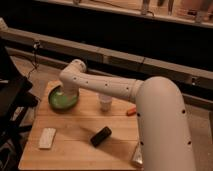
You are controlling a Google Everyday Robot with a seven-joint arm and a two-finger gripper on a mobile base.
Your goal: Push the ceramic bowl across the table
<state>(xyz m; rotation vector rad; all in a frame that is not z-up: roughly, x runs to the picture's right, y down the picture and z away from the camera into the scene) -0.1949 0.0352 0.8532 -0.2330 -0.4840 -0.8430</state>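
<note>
Gripper is at the far-left corner of the table, reaching down from the arm's elbow joint right over the ceramic bowl. The wrist housing covers the tip, so I cannot tell how the gripper is set, or whether it's touching the bowl's rim, inside the bowl, or just above it.

Key relation: the bowl sits directly under and slightly to the near side of the gripper, close to the left edge and far edge of the table. Not much room left toward either of those edges. The open run of wood is toward the right edge and the near edge, so my read is a push has to go one of those ways; contact would need to be on the bowl's far or left side. The bowl is round, so no long axis to worry about.

In the way to the right: a small whitish cup near the far edge, just beside the bowl's right side, apart from it. Beyond it an orange item, partly hidden by the arm. Toward the near edge: a dark block mid-table and a pale flat sponge-like piece near the left edge.

Hidden: the far part of the bowl's rim behind the wrist; the right side of the table behind the big white arm segment; something pale at the near-right corner, cut off, can't identify.
</note>
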